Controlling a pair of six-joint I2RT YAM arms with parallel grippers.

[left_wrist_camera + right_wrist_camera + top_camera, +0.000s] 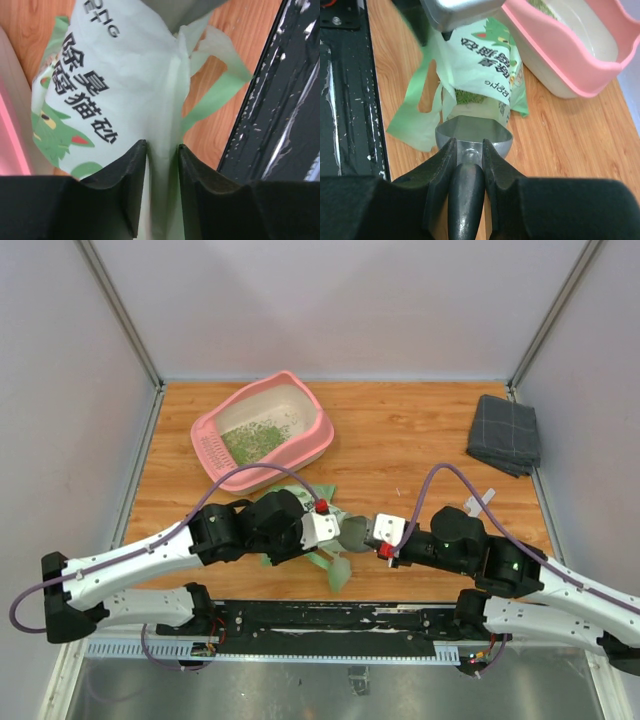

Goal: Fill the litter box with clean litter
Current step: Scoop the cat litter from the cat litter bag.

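Left wrist view: the left tool (162, 147) has its two black fingers drawn close on either side of a fold of the light green bag (125, 100), and the plastic fills the gap between them, so it is clamped on the bag. The bag's printed face, with dark characters and a green cartoon animal, lies just ahead.

From the right wrist camera, the right tool (469, 145) is closed on the black handle of the grey metal scoop (472, 131). The scoop's bowl sits at the bag's open mouth, where green grains show inside.

From above, the two tools meet over the bag near the middle of the counter's (400, 440) near edge. The litter box (320, 420) stands toward the far left corner, just beyond the bag, with the clean litter (255, 440) spread thinly over its pale floor. A folded grey cloth (505, 433) lies at the far right corner, well apart. The counter is wood-grained, plain pale walls (330, 300) close it in on three sides, and a black rail (330, 618) runs along the near edge.
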